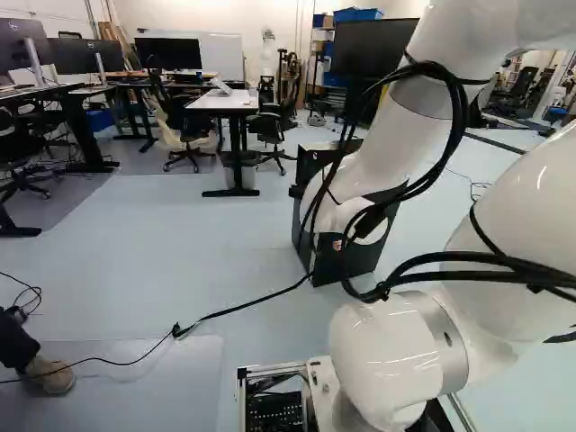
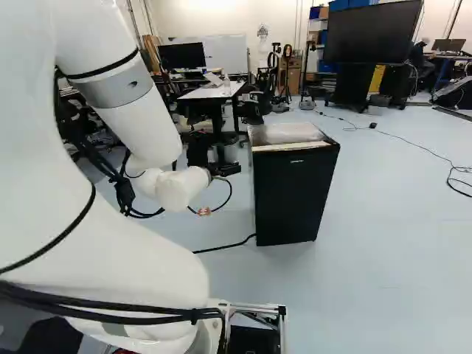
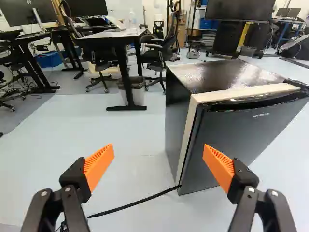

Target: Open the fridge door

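"Left base view?"
"The fridge (image 1: 360, 263) is standing at three o'clock, my arm (image 1: 382, 355) partly covering it."
"Right base view?"
"The fridge is showing at three o'clock, its door (image 2: 293, 203) looking closed."
"Wrist view?"
"My gripper (image 3: 159, 157) is spreading its fingers wide, the fridge standing at three o'clock."

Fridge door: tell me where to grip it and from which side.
Take the door by its top lip, near the corner opposite what looks like the hinge, probably from the front and above: a dark recess behind it likely admits one finger.
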Motion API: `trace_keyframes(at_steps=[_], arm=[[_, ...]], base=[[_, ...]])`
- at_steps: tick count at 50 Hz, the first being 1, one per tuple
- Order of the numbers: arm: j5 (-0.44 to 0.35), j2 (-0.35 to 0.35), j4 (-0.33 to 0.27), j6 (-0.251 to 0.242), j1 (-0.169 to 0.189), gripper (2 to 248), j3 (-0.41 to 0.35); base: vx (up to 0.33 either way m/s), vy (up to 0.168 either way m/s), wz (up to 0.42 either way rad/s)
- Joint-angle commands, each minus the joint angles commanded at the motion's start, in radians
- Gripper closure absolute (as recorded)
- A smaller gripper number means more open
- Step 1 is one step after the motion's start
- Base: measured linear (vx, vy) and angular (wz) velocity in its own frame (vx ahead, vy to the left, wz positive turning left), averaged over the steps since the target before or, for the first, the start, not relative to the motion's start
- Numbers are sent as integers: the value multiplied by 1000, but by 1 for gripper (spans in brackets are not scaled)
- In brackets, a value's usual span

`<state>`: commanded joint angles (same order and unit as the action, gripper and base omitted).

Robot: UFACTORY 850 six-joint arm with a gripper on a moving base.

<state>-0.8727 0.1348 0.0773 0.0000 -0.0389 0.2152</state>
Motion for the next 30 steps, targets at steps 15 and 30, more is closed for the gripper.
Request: trace_keyframes(at_steps=[15, 30], arm=[[0, -51, 57, 0, -26, 3, 48], [-2, -100, 115, 0, -50, 3, 97]], base=[[0, 0, 0], [0, 0, 0]])
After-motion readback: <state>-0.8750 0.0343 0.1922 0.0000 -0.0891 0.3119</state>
